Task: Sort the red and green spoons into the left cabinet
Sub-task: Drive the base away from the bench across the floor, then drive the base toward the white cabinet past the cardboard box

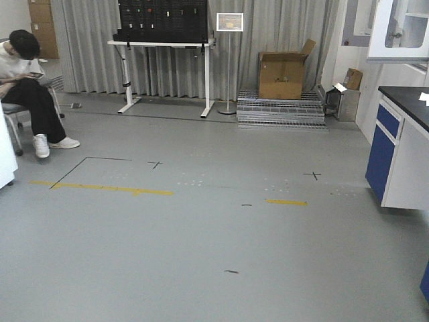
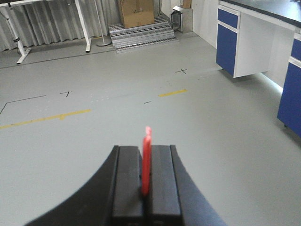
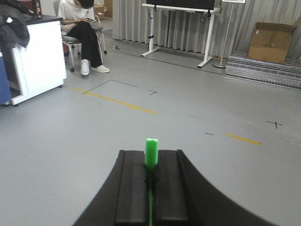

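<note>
In the left wrist view my left gripper [image 2: 146,148] is shut on the red spoon [image 2: 146,162], which stands edge-on between the black pads and pokes out past their tips. The right wrist view shows my right gripper [image 3: 151,153] shut on the green spoon [image 3: 151,153]; a short green end sticks out above the pads and a thin green line runs down between them. Both grippers hang over bare grey floor. Neither gripper appears in the front view. The left cabinet is partly in view at the front view's left edge.
A seated person [image 1: 27,87] is at the far left. A white desk [image 1: 164,67], a sign stand [image 1: 229,60], a cardboard box [image 1: 285,70] on metal grates [image 1: 281,109] line the back curtain. A blue-and-white counter [image 1: 402,147] stands right. Yellow tape [image 1: 107,188] marks the floor.
</note>
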Tool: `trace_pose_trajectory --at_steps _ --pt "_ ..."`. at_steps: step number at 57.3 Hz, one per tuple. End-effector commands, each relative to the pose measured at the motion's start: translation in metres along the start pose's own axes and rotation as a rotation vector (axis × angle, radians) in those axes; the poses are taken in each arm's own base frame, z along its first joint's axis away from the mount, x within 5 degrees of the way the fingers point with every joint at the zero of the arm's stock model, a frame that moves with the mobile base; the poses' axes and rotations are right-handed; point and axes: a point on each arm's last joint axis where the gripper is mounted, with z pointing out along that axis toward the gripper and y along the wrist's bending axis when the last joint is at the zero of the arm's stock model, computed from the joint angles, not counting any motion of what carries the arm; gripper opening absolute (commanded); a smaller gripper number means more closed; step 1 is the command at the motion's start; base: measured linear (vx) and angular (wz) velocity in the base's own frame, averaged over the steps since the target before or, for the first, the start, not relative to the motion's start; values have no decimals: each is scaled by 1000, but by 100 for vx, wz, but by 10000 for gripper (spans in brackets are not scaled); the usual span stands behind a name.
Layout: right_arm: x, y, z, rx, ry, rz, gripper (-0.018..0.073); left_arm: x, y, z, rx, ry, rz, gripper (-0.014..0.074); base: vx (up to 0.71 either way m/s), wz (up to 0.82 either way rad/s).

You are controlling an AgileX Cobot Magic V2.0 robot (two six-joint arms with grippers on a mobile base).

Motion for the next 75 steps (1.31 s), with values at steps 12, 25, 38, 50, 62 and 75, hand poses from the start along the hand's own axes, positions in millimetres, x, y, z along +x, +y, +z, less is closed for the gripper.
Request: trace_pose_trajectory --at_steps 12,25,38,50,62,75 --pt "-13 -3 -2 35 -70 16 -3 -15 2 -3 -20 -99 -16 -4 59 -12" --pt "-13 -3 -2 34 -70 18 -3 -15 2 -3 -20 -99 -16 -4 60 -11" --pt "-13 -3 -2 34 -70 18 -3 -15 2 -3 -20 -98 -16 -4 63 -3" --pt "-13 -3 -2 34 -70 18 -3 -15 2 -3 -20 -98 -16 -4 65 1" --pt "-13 -3 -2 34 -70 18 -3 -15 2 -3 -20 -98 -16 -4 66 0" --pt "-13 -3 -2 29 -70 24 -3 -15 2 -3 -20 -98 -16 -4 67 -2"
